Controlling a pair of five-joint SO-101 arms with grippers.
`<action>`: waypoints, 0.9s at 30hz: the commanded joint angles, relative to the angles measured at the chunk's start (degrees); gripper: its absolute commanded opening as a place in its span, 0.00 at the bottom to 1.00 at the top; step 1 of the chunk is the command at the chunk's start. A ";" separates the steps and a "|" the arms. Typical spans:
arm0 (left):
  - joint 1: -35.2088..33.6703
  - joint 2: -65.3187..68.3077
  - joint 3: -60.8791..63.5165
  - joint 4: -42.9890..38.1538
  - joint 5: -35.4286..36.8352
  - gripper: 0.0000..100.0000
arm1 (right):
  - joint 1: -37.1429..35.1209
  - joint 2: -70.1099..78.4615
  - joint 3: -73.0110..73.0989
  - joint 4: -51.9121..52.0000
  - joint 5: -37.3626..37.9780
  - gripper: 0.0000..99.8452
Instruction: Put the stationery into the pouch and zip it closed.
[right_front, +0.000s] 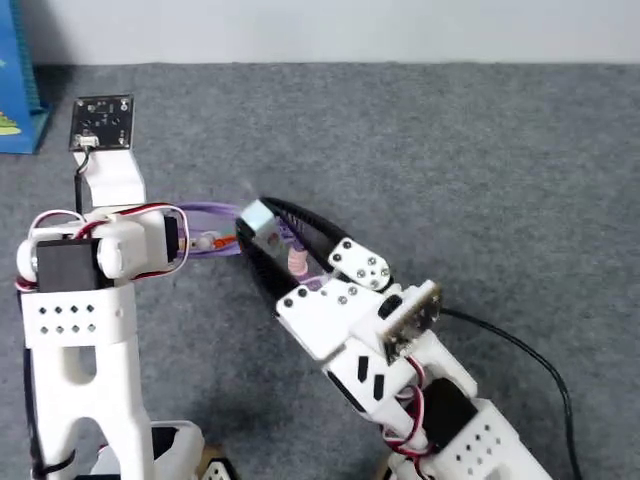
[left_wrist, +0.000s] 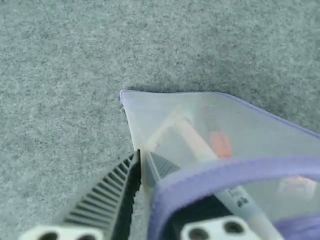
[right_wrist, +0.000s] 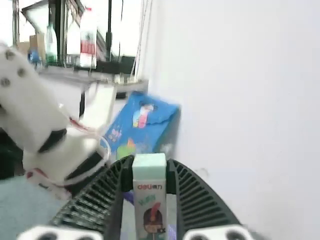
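Lilac pouch (left_wrist: 240, 130), one; right claw (right_wrist: 149, 164) grips one eraser (right_wrist: 149, 200).

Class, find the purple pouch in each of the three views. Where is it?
High view: pouch left of centre, between the arms.
Left wrist view: close up, its edge pinched by the left gripper.
Right wrist view: probably the purple sliver by the eraser.
Shared landmark: the grey mat.

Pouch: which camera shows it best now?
Left wrist view: pouch close up, purple rim and pens inside, left hand shut on its edge. High view: rim partly hidden. Right wrist view: maybe a purple sliver under the eraser.
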 joint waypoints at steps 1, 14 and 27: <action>0.26 -0.79 -0.31 -1.32 -0.53 0.01 | -0.40 5.93 -0.53 -8.04 -0.26 0.01; 0.26 -0.79 -0.31 -1.14 -0.53 0.01 | -0.40 27.03 -0.18 -26.86 -0.62 0.01; 0.18 -0.79 -0.31 -0.97 -0.62 0.01 | -0.40 16.31 5.80 -16.31 1.58 0.27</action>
